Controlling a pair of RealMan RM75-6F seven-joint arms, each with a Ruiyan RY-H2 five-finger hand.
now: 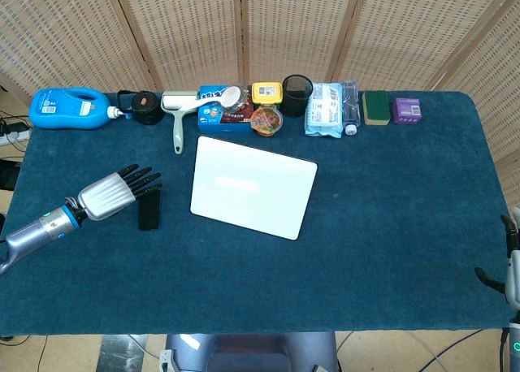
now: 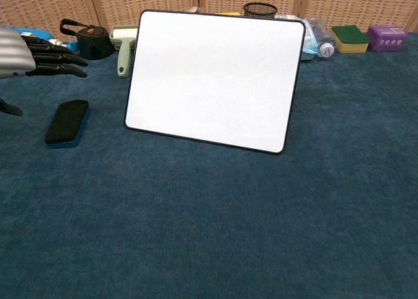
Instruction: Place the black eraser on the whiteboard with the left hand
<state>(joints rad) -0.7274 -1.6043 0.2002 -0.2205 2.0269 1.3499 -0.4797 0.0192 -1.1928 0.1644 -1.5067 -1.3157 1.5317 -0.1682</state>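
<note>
The black eraser (image 1: 149,209) (image 2: 67,122) lies flat on the blue cloth, left of the whiteboard (image 1: 253,186) (image 2: 214,79). My left hand (image 1: 116,191) (image 2: 32,56) hovers just above and to the left of the eraser, fingers stretched out and apart, holding nothing. Its fingertips (image 1: 151,179) reach over the eraser's far end in the head view. Only a sliver of my right hand (image 1: 510,279) shows at the right edge of the table; how its fingers lie is unclear.
Along the back edge stand a blue detergent bottle (image 1: 69,109), a black kettle (image 1: 147,106), a lint roller (image 1: 178,116), snack boxes (image 1: 224,108), a mesh cup (image 1: 296,93), wet wipes (image 1: 329,110), a sponge (image 1: 375,106) and a purple box (image 1: 406,110).
</note>
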